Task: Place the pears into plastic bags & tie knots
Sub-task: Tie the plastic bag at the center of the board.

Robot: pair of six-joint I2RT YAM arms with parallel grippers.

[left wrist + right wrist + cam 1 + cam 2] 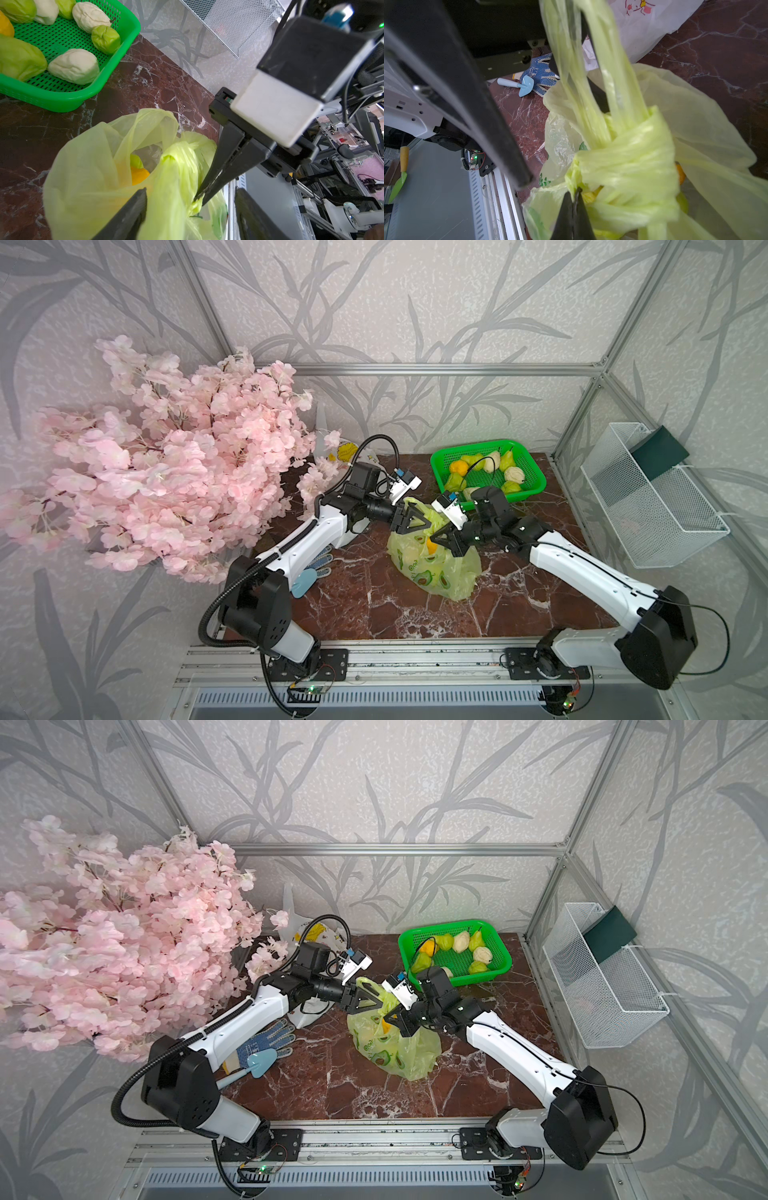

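The yellow-green plastic bag with avocado prints stands mid-table, and an orange-yellow fruit shows through its mouth. Its handles are wound into a loose knot. My right gripper is shut on a bunched handle end beside the knot. My left gripper is open, with a handle strand running between its spread fingers. Several green and cream pears lie in the green basket behind. A white printed bag lies at the back left.
A blue dotted glove and a light blue trowel lie under my left arm. Pink blossom branches fill the left side. A white wire basket hangs on the right wall.
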